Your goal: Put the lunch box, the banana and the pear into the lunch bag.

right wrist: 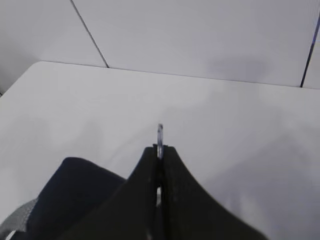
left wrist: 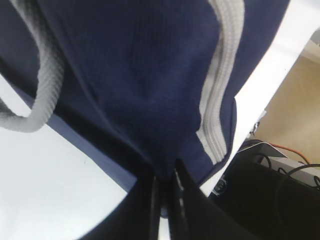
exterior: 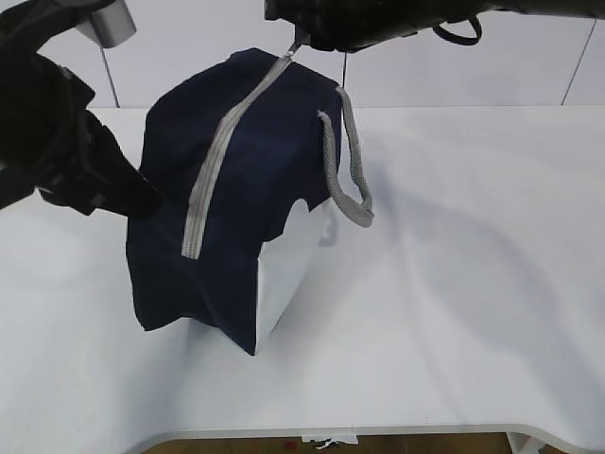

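The navy lunch bag stands on the white table, tilted, its grey zipper shut along the top. My right gripper is above its far end, shut on the metal ring pull, which sticks out between the fingertips in the right wrist view. My left gripper is at the bag's left side, shut on a fold of the navy fabric. The lunch box, the banana and the pear are not in view.
A grey webbing handle hangs on the bag's right side; the other handle shows in the left wrist view. The white end panel faces right. The table's front edge runs below.
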`<state>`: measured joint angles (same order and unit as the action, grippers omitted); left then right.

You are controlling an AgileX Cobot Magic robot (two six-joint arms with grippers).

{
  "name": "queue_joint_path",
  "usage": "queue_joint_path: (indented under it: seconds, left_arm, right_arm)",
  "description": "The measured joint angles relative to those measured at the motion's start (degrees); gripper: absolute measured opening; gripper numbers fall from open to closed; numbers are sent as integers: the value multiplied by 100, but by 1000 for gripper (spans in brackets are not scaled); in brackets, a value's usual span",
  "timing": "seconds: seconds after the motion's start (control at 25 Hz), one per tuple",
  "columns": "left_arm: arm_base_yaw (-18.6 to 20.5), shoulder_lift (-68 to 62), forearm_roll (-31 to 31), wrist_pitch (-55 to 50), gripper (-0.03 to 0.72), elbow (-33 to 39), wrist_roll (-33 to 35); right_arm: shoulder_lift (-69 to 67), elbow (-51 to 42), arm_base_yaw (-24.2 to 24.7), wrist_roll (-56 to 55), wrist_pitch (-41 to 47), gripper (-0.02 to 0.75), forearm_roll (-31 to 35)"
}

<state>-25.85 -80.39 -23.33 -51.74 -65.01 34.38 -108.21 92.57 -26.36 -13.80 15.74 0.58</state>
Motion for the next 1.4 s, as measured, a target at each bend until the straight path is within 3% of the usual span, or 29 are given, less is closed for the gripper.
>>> queue_joint_path:
  seconds: [0.28, 0.56, 0.68, 0.76, 0.88, 1.04, 1.4]
  left_arm:
    - [0, 4, 11, -90, -6, 0, 0]
    - [0, 13, 22, -145, 11, 0, -166]
    - [0, 17, 22, -175, 78, 0, -541]
    - [0, 41, 12, -174, 234, 0, -738]
    - [0, 82, -8, -200, 384, -14, -1080]
    - [0, 104, -11, -313, 431, -410, -1513]
    - [46, -878, -32, -645, 437, -1924, -1888]
  right_arm:
    - [-345, 422, 124, 0, 331, 1, 13]
    - [-357, 661, 137, 0, 1089, 1, 434]
    - [-357, 674, 137, 0, 1299, 1, 689]
    - [-357, 674, 137, 0, 1416, 1, 872]
    - [-357, 674, 137, 0, 1570, 1, 996]
    - [-357, 674, 137, 0, 1644, 1, 1032]
    - [-357, 674, 137, 396, 1695, 1, 1472]
